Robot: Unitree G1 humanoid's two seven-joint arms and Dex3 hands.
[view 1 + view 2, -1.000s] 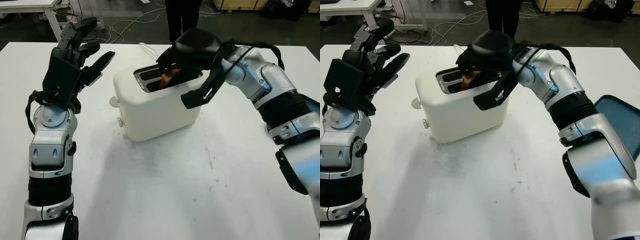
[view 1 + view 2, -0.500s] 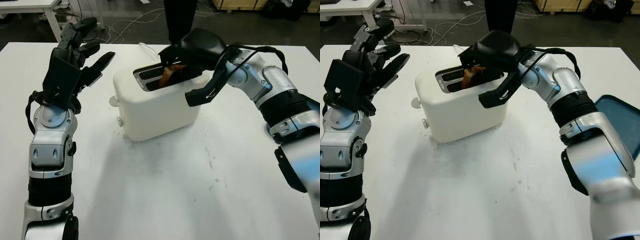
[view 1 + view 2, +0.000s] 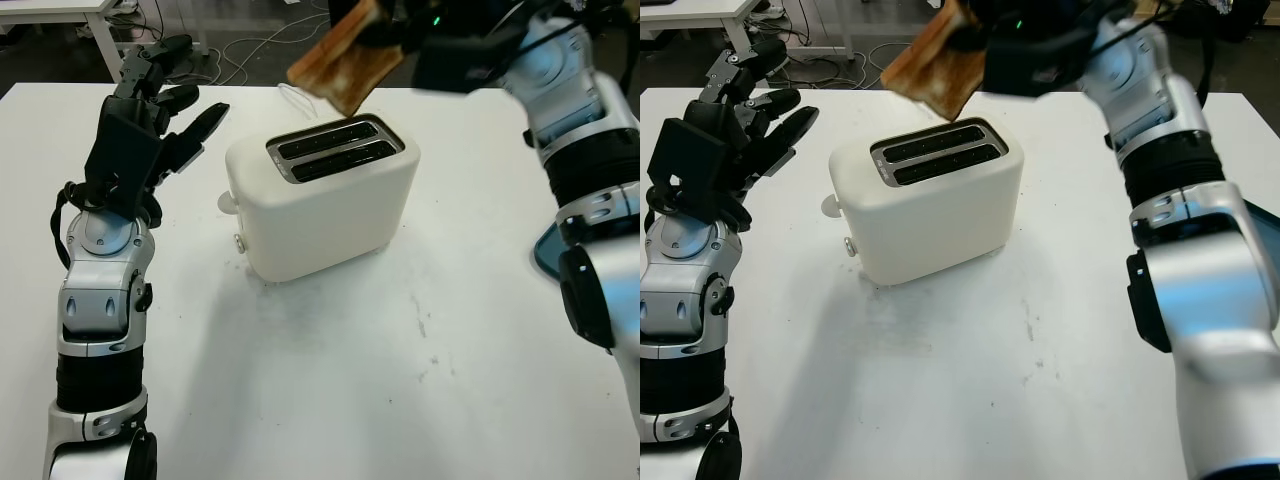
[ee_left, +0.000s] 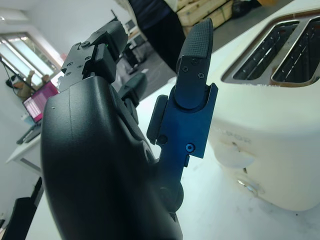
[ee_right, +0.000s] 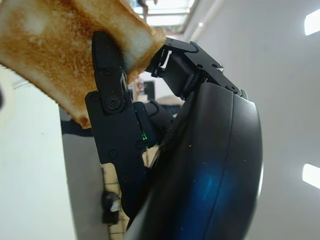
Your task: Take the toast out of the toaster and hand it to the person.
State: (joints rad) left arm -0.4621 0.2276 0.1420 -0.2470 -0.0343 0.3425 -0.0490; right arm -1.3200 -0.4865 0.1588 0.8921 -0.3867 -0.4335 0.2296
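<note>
The browned toast (image 3: 345, 65) is up in the air above and behind the white toaster (image 3: 325, 195), clear of its two slots. My right hand (image 3: 405, 35) is shut on the toast's far edge, fingers pinching it (image 5: 107, 65), near the top of the head views. My left hand (image 3: 150, 115) is open, raised left of the toaster and apart from it. The toaster's slots (image 4: 285, 52) show dark and bare. A person in dark trousers stands beyond the table's far edge, mostly hidden behind my right hand.
The toaster stands on a white table (image 3: 330, 380) with wide free room in front. A blue tray (image 3: 545, 250) lies at the right edge behind my right arm. The toaster's white cord (image 3: 290, 95) trails off the far edge.
My right hand has lifted the toast out of the toaster slot and carried it up and away toward the far side. The left arm has not moved.
</note>
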